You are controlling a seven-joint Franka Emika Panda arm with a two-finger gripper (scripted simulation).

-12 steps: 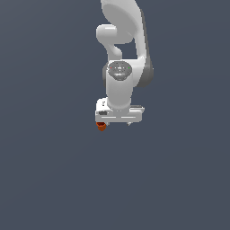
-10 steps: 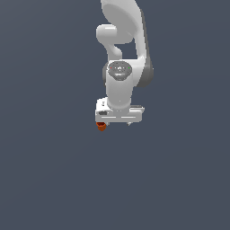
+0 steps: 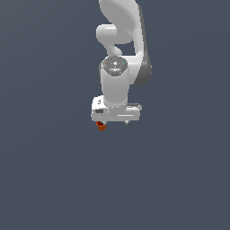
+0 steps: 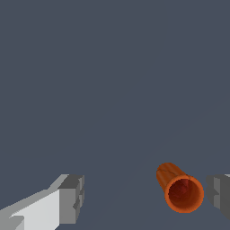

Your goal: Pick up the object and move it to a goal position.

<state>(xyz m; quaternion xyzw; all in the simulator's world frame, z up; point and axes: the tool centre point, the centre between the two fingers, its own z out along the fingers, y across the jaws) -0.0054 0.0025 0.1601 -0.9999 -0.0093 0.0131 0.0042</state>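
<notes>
Colours on my feed: white, grey, orange-red.
I see a glossy white arm (image 3: 117,85) with a dark grey band at its joint, and a white gripper (image 4: 143,197) with grey fingertips (image 4: 72,199). The cup (image 4: 179,188) is orange-red, its inside a darker red. The ground (image 3: 45,170) is plain slate grey, unpatterned.

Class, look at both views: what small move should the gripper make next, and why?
Probably shift the gripper sideways, towards the cup, before closing: in the wrist view, the orange-red cup lies between its open fingers, nearer one than the other and touching neither, so it is not yet held.
</notes>
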